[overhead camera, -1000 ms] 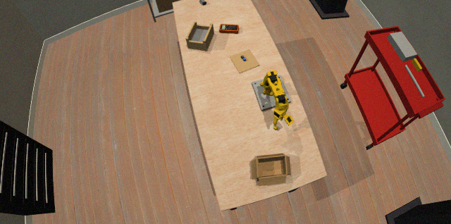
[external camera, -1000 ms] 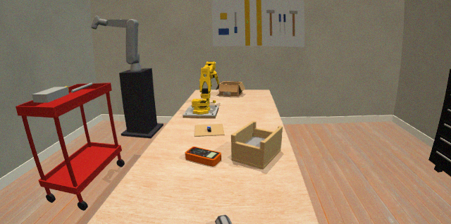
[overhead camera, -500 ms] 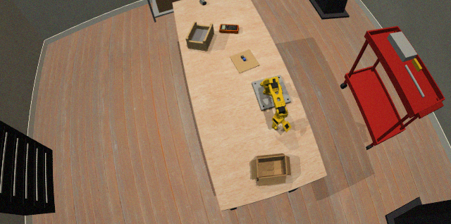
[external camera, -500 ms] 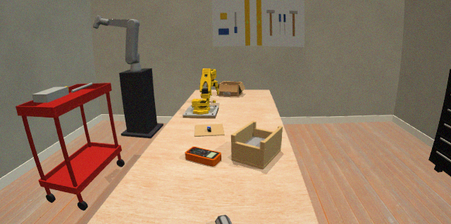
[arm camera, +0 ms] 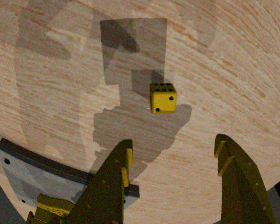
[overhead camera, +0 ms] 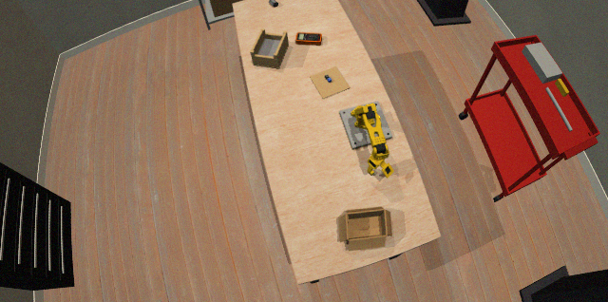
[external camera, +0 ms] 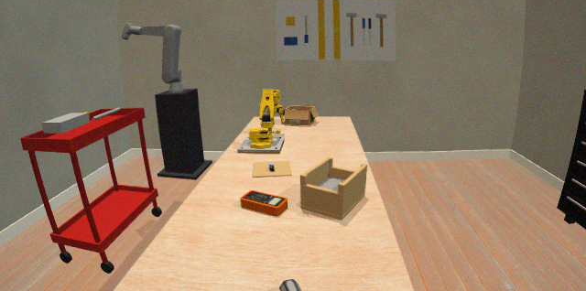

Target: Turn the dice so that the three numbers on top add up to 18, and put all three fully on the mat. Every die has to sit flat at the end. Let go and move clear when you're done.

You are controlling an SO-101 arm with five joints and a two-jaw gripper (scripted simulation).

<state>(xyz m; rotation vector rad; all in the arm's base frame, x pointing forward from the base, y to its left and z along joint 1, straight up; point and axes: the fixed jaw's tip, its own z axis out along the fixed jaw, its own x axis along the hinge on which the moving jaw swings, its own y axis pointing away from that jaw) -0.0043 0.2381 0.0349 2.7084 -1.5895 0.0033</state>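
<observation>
A yellow die (arm camera: 163, 100) lies flat on the wood in the wrist view, just beyond the fingertips. Its top face shows two pips, and a side face shows six. My gripper (overhead camera: 380, 173) (arm camera: 173, 140) is open and empty, above the table and close to the yellow die, which is hidden in the top and exterior views. A tan mat (overhead camera: 338, 87) (external camera: 259, 173) lies on the other side of the arm's base. On it are a blue die (overhead camera: 329, 80) (external camera: 271, 166) and a dark die close together, too small to read or to tell whether they touch.
The arm's grey base plate (overhead camera: 349, 133) (external camera: 247, 147) (arm camera: 21, 175) stands between the mat and the gripper. An open cardboard box (overhead camera: 365, 242) (external camera: 298, 114) is past the gripper. A wooden bin (overhead camera: 266, 58) (external camera: 320, 199) and an orange multimeter (overhead camera: 309, 39) (external camera: 264, 203) are beyond the mat.
</observation>
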